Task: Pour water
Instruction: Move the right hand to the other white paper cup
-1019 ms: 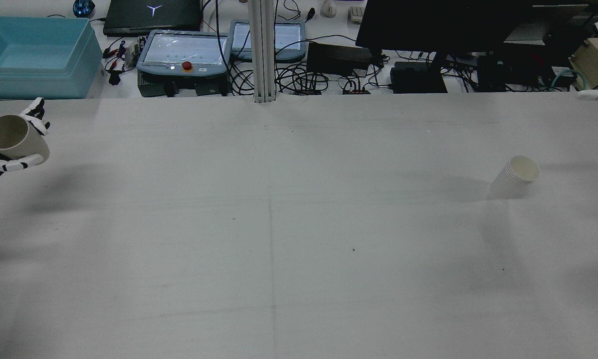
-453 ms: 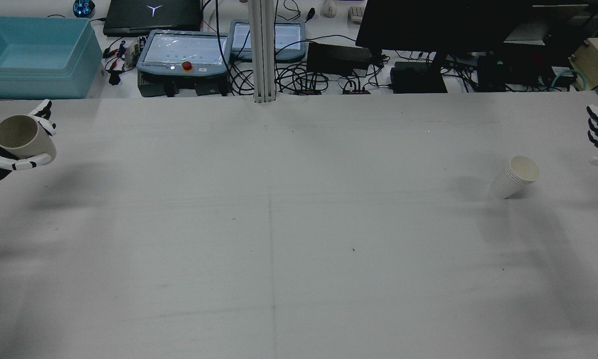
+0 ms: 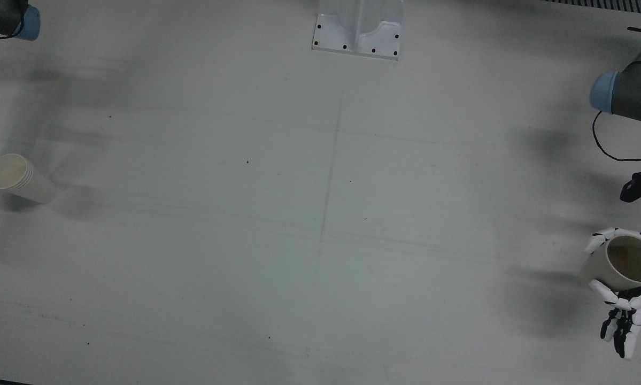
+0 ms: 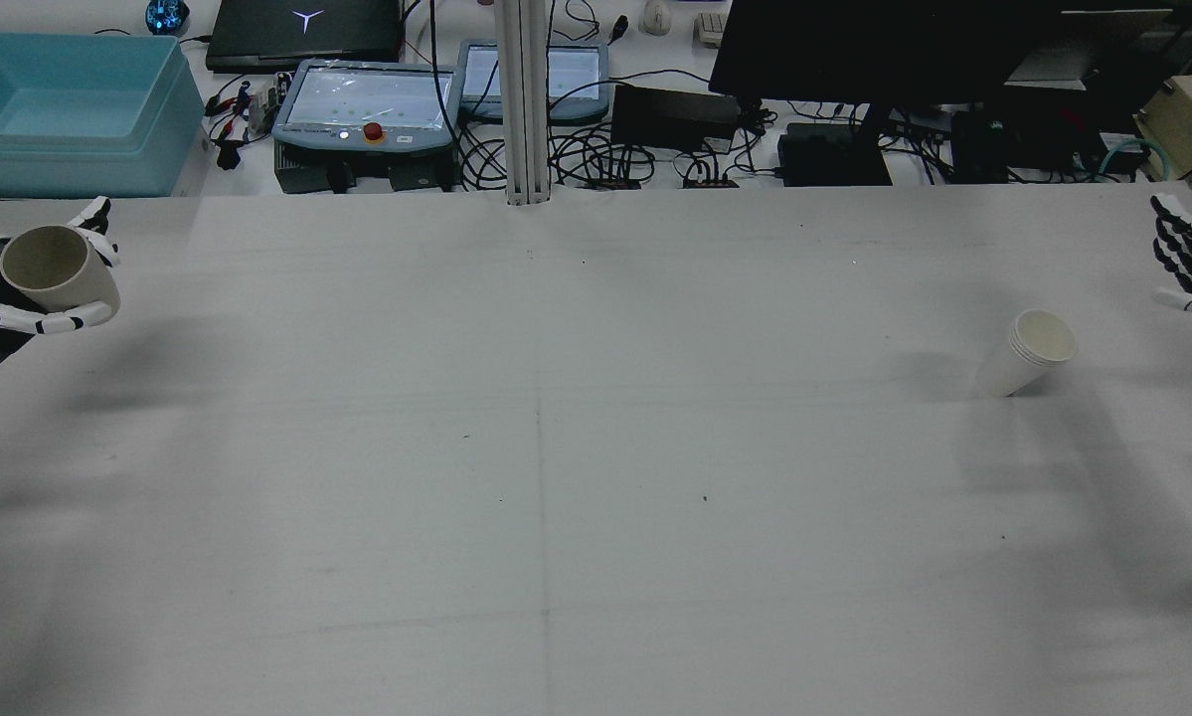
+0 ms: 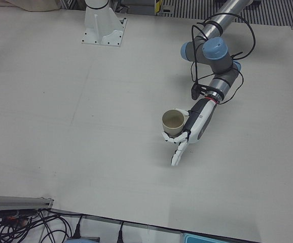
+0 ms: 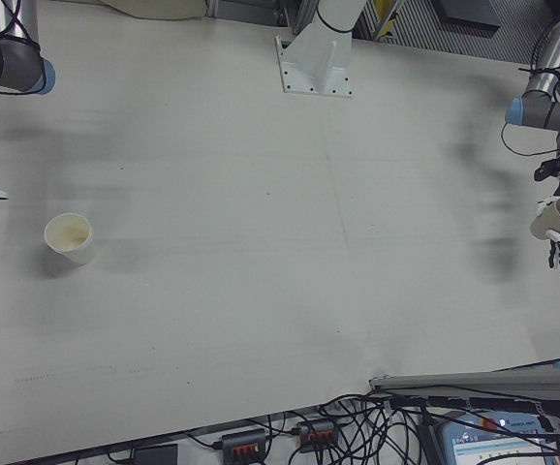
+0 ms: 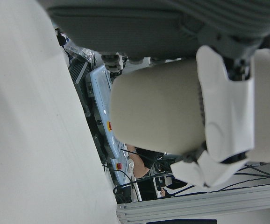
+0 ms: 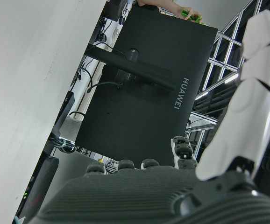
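My left hand (image 4: 21, 316) is shut on a beige cup (image 4: 59, 268), held above the table's left edge with its mouth up and slightly tilted. The same cup (image 3: 625, 262) and hand (image 3: 622, 315) show at the right of the front view, and the cup (image 7: 158, 107) fills the left hand view. A stack of white paper cups (image 4: 1028, 353) stands on the table at the right, also seen as the stack (image 3: 18, 176) in the front view. My right hand (image 4: 1187, 264) hovers open at the right edge, beyond and to the right of the stack, touching nothing.
Behind the table's far edge are a blue bin (image 4: 69, 109), teach pendants (image 4: 367, 109), a dark monitor (image 4: 904, 50), cables and an aluminium post (image 4: 524, 99). A white mount plate (image 3: 357, 32) sits at the robot's side of the table.
My left hand has carried the beige cup a little to the right and away from me. My right hand has come down to the right edge, then risen slightly. The paper cups have not moved.
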Tool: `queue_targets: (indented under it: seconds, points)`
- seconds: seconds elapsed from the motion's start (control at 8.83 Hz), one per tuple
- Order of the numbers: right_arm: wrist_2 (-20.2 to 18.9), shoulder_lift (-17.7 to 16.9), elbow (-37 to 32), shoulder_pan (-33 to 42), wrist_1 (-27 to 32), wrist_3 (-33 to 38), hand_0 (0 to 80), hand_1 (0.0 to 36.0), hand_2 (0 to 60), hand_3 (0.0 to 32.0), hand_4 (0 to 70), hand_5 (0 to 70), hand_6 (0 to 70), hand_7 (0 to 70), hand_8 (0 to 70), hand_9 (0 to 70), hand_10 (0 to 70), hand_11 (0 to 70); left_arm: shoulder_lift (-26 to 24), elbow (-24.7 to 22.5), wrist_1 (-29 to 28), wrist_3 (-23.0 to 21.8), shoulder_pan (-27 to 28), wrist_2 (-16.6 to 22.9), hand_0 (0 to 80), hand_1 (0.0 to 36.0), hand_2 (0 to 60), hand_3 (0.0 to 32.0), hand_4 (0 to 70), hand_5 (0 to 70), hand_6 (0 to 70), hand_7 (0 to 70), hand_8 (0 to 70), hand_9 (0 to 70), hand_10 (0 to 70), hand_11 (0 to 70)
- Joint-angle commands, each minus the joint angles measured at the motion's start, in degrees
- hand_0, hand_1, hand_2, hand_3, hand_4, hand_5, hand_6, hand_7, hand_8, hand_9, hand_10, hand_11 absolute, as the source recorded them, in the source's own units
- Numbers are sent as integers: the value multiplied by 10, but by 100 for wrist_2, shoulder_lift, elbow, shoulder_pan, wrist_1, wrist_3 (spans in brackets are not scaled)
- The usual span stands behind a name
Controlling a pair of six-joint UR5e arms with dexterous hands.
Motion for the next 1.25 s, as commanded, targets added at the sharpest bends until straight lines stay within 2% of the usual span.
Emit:
queue_targets:
  seconds: [0.0,0.34,0.45,0.57,0.68,1.13]
  points:
    - [149,306,-234,-136,-68,-182,457,132,146,60,32,0,0,0,0,0,0,0,22,-46,-1,-14,-26,-3,532,329,600,0,325,455,0,10,0,0,28,64]
    - [167,306,-403,-565,-15,-208,454,142,173,76,0,0,0,0,0,0,0,10,13,-3,-1,3,0,-3,530,328,600,0,320,457,0,14,0,0,29,65]
    - [228,324,-351,-723,-15,-226,457,146,175,82,0,0,0,0,0,0,0,9,13,6,-1,3,9,-3,530,329,600,0,319,460,0,15,0,0,29,64]
    - [446,324,-237,-881,-32,-235,462,150,170,82,4,0,0,0,0,0,0,4,22,6,-1,-6,0,-3,527,329,600,0,318,462,0,15,0,0,29,64]
    - [561,289,68,-935,-120,-409,470,160,163,84,9,0,0,0,0,0,0,0,22,-2,-1,-6,-8,-3,530,328,600,0,319,463,0,15,0,0,29,64]
    - [615,210,265,-1076,-147,-1227,465,151,166,76,19,0,0,0,0,0,0,1,13,-46,17,3,-8,-3,533,332,600,0,320,470,0,17,0,0,27,62]
